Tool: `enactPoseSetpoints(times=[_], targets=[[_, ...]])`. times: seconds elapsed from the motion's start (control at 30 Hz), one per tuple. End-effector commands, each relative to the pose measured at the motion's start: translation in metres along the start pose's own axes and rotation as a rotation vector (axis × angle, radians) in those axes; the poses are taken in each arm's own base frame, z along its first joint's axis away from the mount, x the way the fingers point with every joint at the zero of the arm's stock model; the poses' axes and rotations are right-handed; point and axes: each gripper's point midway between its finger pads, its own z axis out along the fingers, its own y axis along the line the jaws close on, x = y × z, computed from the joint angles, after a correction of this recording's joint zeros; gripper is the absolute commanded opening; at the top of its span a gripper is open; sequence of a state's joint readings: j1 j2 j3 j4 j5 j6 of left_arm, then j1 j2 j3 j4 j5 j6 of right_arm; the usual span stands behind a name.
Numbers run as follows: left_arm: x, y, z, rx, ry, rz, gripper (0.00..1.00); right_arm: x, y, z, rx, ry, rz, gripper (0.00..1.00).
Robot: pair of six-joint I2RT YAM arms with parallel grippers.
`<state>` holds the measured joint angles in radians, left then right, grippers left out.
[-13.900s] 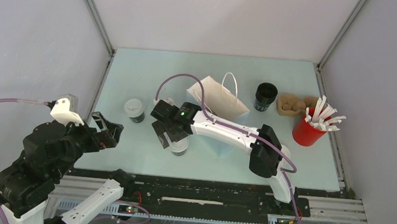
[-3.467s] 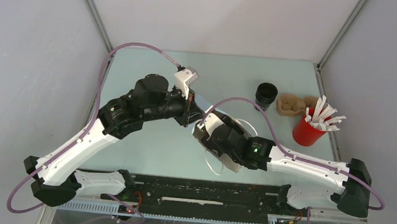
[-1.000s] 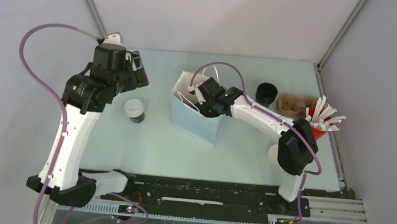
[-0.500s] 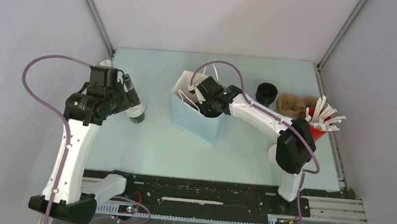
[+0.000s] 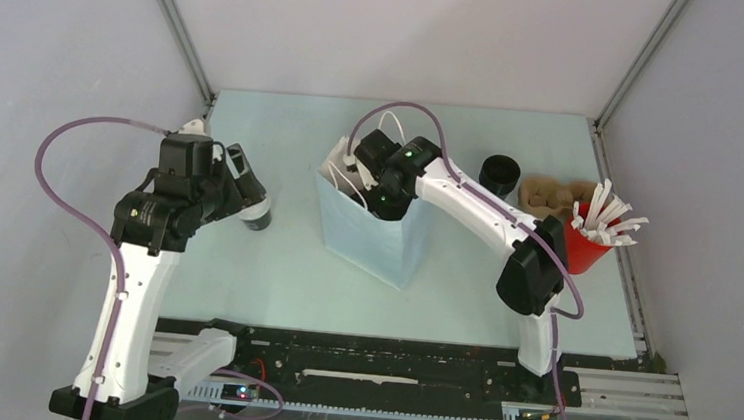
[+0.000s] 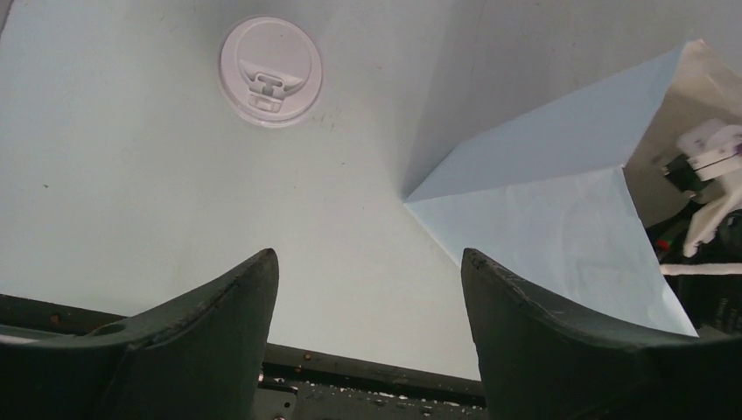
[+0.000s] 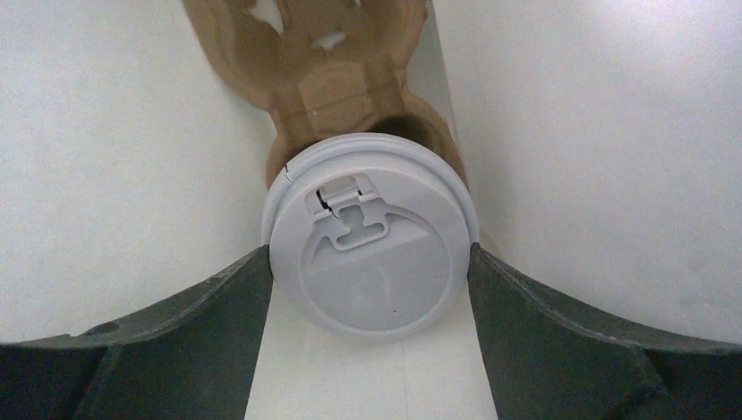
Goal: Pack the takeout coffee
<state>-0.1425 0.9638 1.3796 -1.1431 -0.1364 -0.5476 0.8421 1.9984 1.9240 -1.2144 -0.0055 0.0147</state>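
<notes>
Right hand (image 7: 369,267), clasping cup (image 7: 372,245), shifted within the bag (image 5: 365,242).

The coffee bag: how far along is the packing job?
Done: the paper bag stands open with a cardboard carrier inside. In hand: the right tool grips one lidded cup seated at that carrier, down in the bag. Left: the second cup sits on the table; the left tool is open near it, holding nothing.
</notes>
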Motion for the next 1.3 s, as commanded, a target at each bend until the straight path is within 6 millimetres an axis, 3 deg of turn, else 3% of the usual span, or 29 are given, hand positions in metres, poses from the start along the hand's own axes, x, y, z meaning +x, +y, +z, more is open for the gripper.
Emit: enactPoseSetpoints(times=[0.0,0.07,0.3,0.67,0.77,0.87,0.93,1.07,1.27], targets=[[0.003,-0.002,-0.002,0.03,-0.002,-0.013,0.81,-0.01,0.007,-0.043,-0.004,-0.063,0.022,0.9],[0.004,-0.003,-0.003,0.035,-0.001,-0.008,0.81,-0.01,0.006,-0.048,-0.004,-0.069,0.036,0.99],[0.007,-0.003,-0.003,0.045,0.003,-0.007,0.82,-0.011,0.003,-0.061,0.025,-0.104,0.048,1.0],[0.012,0.004,0.018,-0.023,0.046,0.003,0.83,-0.027,-0.009,-0.136,0.073,-0.267,0.135,1.0],[0.011,0.015,0.033,-0.1,0.069,0.038,0.85,-0.027,-0.013,-0.156,0.082,-0.319,0.182,1.0],[0.01,0.028,0.055,-0.188,0.114,0.095,0.87,-0.026,-0.013,-0.195,0.056,-0.416,0.217,1.0],[0.01,0.037,0.071,-0.248,0.146,0.136,0.97,-0.023,-0.01,-0.223,0.022,-0.5,0.225,1.0],[0.007,0.051,0.111,-0.279,0.191,0.159,1.0,-0.007,0.002,-0.274,-0.091,-0.665,0.223,1.0],[-0.002,0.064,0.16,-0.274,0.237,0.14,1.0,0.018,0.019,-0.285,-0.238,-0.734,0.261,1.0]])
